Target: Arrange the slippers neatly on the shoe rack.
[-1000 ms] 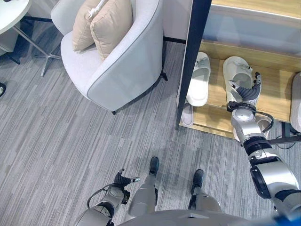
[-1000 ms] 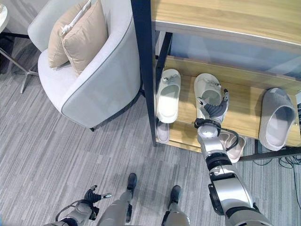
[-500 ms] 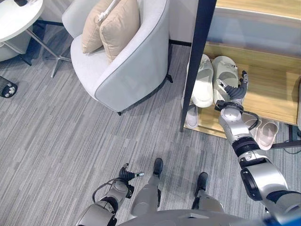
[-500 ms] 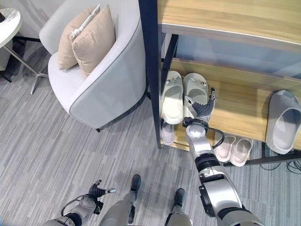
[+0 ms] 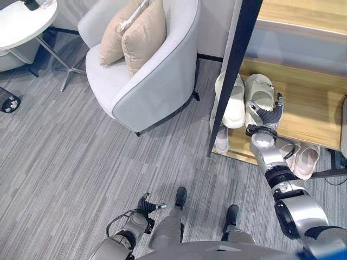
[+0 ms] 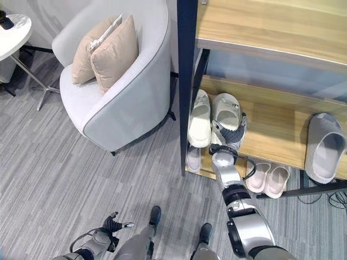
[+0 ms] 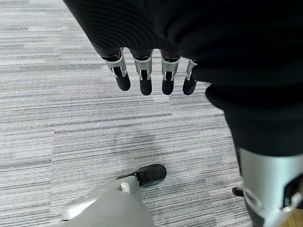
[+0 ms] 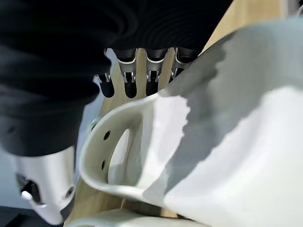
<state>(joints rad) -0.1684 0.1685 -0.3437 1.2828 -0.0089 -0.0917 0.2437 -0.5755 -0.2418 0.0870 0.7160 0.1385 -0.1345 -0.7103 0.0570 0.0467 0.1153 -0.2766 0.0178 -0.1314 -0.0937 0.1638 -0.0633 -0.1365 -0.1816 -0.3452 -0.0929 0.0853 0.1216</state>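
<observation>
Pale-wood shoe rack (image 6: 282, 127) with dark metal post. On its middle shelf, two smooth cream moulded slippers (image 6: 226, 111) lie side by side. Right hand (image 6: 232, 135) rests on the right one, fingers spread open beside its heel end. Left hand (image 5: 145, 207) relaxed, empty, above grey ribbed carpet (image 5: 70, 157).

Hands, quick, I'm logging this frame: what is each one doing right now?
Left hand: open, fingers straight, holding nothing, low over the grey carpet.
Right hand: on the cream perforated slipper on the wooden shoe rack shelf; grip cannot be told.
</observation>
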